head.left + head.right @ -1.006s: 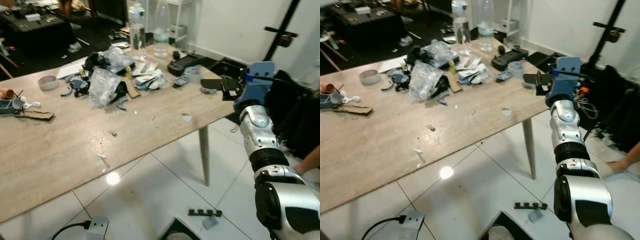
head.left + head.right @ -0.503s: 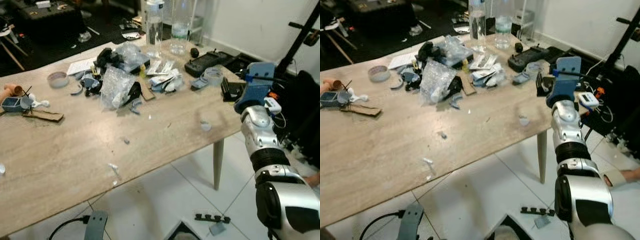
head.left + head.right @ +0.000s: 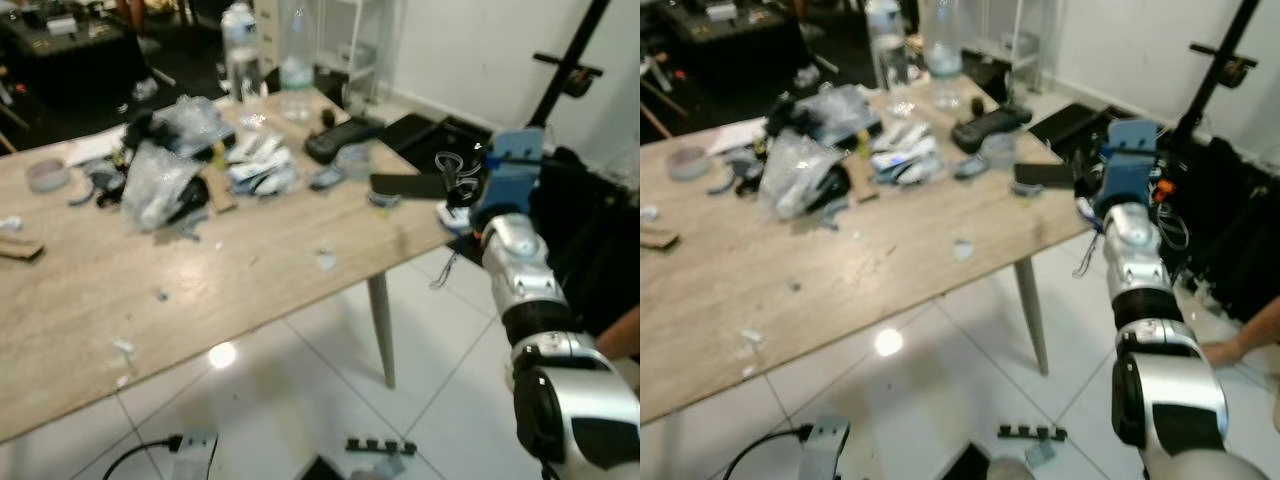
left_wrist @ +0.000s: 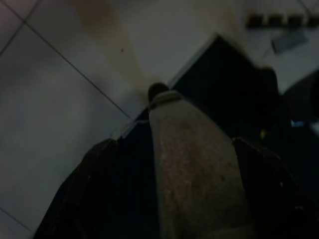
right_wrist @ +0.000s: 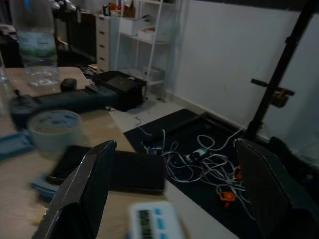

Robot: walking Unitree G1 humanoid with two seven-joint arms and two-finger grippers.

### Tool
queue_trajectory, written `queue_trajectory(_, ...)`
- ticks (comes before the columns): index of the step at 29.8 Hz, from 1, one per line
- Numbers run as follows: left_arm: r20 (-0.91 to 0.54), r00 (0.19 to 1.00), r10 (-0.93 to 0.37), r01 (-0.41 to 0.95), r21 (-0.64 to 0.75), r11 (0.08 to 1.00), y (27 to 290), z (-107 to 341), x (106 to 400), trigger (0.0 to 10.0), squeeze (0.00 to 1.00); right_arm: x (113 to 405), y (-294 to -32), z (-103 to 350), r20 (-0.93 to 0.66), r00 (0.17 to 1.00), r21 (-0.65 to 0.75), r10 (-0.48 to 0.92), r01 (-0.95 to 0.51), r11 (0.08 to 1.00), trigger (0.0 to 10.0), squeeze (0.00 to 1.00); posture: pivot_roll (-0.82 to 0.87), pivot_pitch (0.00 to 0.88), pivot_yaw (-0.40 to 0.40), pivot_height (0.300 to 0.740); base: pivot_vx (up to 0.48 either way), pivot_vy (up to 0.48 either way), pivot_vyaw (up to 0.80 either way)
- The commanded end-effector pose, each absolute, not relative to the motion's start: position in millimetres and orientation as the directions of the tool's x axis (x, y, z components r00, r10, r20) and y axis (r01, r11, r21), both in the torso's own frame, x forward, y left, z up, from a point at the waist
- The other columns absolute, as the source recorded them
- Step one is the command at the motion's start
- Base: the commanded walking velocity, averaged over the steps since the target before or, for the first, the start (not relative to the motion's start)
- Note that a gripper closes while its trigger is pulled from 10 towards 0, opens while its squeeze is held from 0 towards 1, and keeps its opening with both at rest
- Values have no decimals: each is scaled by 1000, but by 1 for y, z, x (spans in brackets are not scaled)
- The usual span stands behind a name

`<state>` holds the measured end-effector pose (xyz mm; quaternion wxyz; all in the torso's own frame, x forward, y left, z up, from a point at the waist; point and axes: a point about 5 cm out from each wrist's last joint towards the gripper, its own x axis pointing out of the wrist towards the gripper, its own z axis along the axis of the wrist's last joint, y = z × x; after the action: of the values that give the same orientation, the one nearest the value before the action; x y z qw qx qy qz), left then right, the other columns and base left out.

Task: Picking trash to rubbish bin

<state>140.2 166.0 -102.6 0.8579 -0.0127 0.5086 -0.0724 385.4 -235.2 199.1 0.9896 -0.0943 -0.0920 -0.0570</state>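
A heap of trash lies on the far part of the wooden table [image 3: 60,320]: a clear plastic bag [image 3: 155,180], wrappers [image 3: 255,165] and small scraps [image 3: 325,260]. My right arm [image 3: 520,265] is raised off the table's right corner. In the right wrist view my right gripper [image 5: 174,144] is open over that corner. My left gripper [image 4: 173,143] hangs low over the floor, fingers [image 4: 84,194] wide apart, above a black bin [image 4: 234,84]. A pale blurred shape [image 4: 194,164] lies between them; I cannot tell what it is.
Two bottles [image 3: 240,50] stand at the table's back edge. A black controller [image 3: 340,137], a tape roll [image 3: 352,160] and a black phone [image 3: 410,185] lie near the right corner. A power strip [image 3: 378,446] lies on the floor. A person's arm [image 3: 622,335] shows at right.
The whole picture has shifted, so the camera has moved: the table now sits further left and the right corner is nearer the middle. My right arm holds the same raised pose.
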Motion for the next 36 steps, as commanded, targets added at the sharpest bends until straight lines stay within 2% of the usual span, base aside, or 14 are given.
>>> queue_trajectory(1,-885,449,-123,99,-87,991,169,-105,133,10000,0,385,-236,194,153,984,-198,-95,125,972,10000,0,-206,37,60,740,0,0,0)
queue_trajectory(12,-887,445,-127,101,-92,991,168,-106,130,10000,0,387,-236,176,36,997,-242,-71,78,967,10000,0,-199,55,62,740,0,0,0)
queue_trajectory(19,-895,429,-122,97,-88,991,172,-109,119,10000,0,390,-204,166,-3,993,-249,116,-113,962,10000,0,-167,96,67,740,0,0,0)
queue_trajectory(21,-900,419,-119,94,-87,992,174,-110,112,10000,0,390,-191,164,-21,980,-284,197,-195,939,10000,0,-157,116,72,740,0,0,781)
queue_trajectory(25,-903,413,-118,93,-87,992,176,-111,109,10000,0,391,-185,164,-25,973,-289,230,-227,930,10000,0,-153,128,76,740,0,0,781)
queue_trajectory(28,-915,388,-112,96,-80,992,182,-114,93,10000,0,392,-174,165,-31,957,-324,288,-282,903,10000,0,-134,179,90,740,0,0,785)
queue_trajectory(30,-920,376,-109,97,-78,992,187,-115,83,10000,0,393,-174,170,-14,955,-348,298,-284,894,10000,0,-113,218,105,740,0,0,781)
queue_trajectory(33,-921,374,-108,97,-77,992,189,-115,80,10000,0,394,-176,174,-5,956,-358,294,-276,892,10000,0,-111,223,107,740,0,0,606)
queue_trajectory(35,-921,374,-109,98,-77,992,191,-115,78,10000,0,395,-180,179,8,959,-367,282,-260,893,10000,0,-105,239,114,740,0,0,0)
queue_trajectory(36,-921,374,-110,102,-77,992,195,-115,72,10000,0,397,-191,188,26,969,-403,245,-214,890,10000,0,-90,275,129,740,0,0,0)
